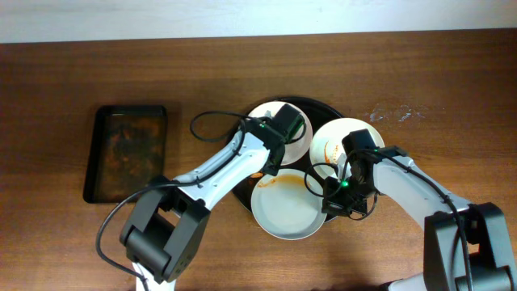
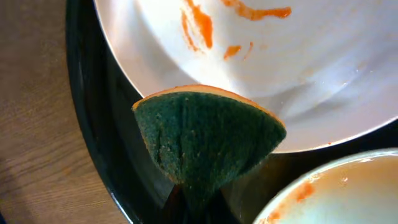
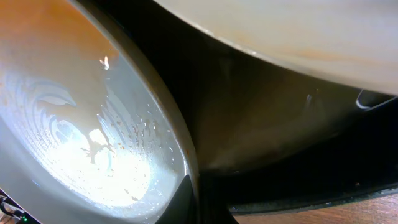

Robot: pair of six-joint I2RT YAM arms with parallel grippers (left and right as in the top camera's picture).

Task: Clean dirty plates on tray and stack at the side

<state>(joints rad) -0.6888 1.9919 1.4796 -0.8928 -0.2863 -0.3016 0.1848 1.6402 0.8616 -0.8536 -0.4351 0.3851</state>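
Note:
The round black tray [image 1: 329, 110] holds three white plates: one at the back left [image 1: 297, 144], one at the right [image 1: 333, 139], one at the front [image 1: 287, 212]. My left gripper [image 1: 273, 160] is shut on a green sponge with an orange top [image 2: 208, 140], held over the tray [image 2: 106, 124] beside a plate with orange smears [image 2: 298, 56]; another smeared plate [image 2: 339, 193] shows at the lower right. My right gripper [image 1: 335, 202] [image 3: 196, 202] is shut on the rim of the front plate [image 3: 93, 124], which looks wet. Another plate [image 3: 298, 31] lies beyond it.
A smaller rectangular black tray [image 1: 125, 153] with brownish residue lies on the wooden table to the left. White specks [image 1: 392, 115] mark the table to the right of the round tray. The tray's rim [image 3: 311, 200] and wood show at the lower right of the right wrist view.

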